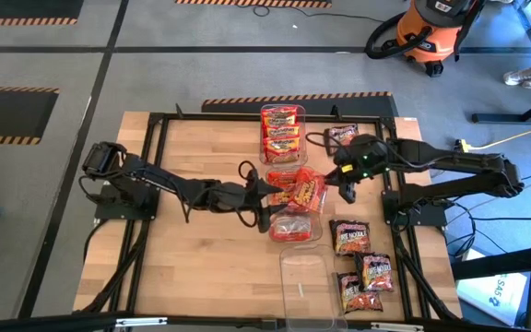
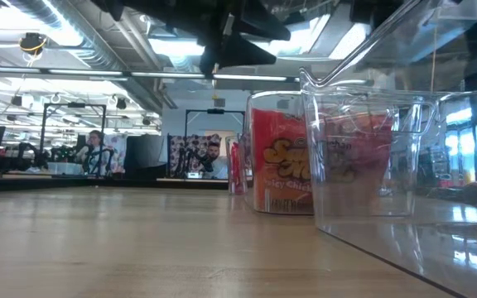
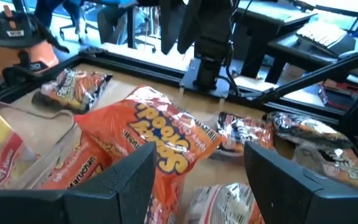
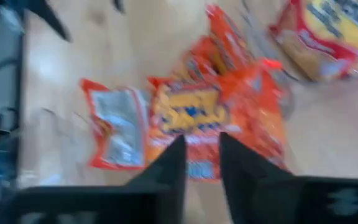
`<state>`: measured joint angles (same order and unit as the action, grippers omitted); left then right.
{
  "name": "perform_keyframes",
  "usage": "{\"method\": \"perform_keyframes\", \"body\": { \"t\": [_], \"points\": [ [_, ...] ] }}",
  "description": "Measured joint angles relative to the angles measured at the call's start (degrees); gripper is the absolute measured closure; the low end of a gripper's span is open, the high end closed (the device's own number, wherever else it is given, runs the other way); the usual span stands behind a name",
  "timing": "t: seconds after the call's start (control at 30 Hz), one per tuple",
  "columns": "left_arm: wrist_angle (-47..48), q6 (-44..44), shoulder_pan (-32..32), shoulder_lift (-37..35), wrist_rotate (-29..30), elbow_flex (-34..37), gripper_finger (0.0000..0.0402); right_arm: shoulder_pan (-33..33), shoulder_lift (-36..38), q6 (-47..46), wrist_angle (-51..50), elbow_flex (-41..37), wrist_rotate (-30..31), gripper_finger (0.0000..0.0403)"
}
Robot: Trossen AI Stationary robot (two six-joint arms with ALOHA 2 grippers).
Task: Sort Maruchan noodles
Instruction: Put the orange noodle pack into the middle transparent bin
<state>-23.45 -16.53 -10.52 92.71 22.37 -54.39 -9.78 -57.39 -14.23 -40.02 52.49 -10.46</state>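
Note:
Orange-red Maruchan noodle packets (image 1: 304, 190) lie heaped in and over a clear bin at the table's middle. The top one (image 3: 160, 134) lies slanted on the heap. Red-yellow packets (image 1: 282, 134) fill a clear bin at the far side. Dark packets (image 1: 349, 237) lie flat on the table at the near right, and one (image 1: 343, 136) at the far right. My left gripper (image 3: 197, 168) is open and held level just left of the heap, with the top packet ahead of its fingers. My right gripper (image 4: 202, 155) hovers above the heap's right side, slanting down, with a narrow gap between its fingers.
A packet (image 1: 293, 226) lies pale side up in a clear bin just in front of the heap. An empty clear bin (image 1: 307, 281) stands at the near edge. A black frame (image 1: 155, 166) borders the table. Bare wood lies at the near left.

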Motion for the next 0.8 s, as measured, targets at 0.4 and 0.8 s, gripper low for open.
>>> {"method": "perform_keyframes", "body": {
  "t": [0.4, 0.8],
  "points": [
    [1.78, -3.4, -0.35, 6.19, -4.59, -0.02, 0.0168, -0.02, 0.0, 4.45, -1.25, -6.17, 11.31, 0.0089],
    [1.45, -1.75, 1.58, 6.75, -5.47, -0.04, 0.0168, -0.65, 3.31, 5.31, 4.12, -11.48, 7.74, 0.0081]
  ]
}}
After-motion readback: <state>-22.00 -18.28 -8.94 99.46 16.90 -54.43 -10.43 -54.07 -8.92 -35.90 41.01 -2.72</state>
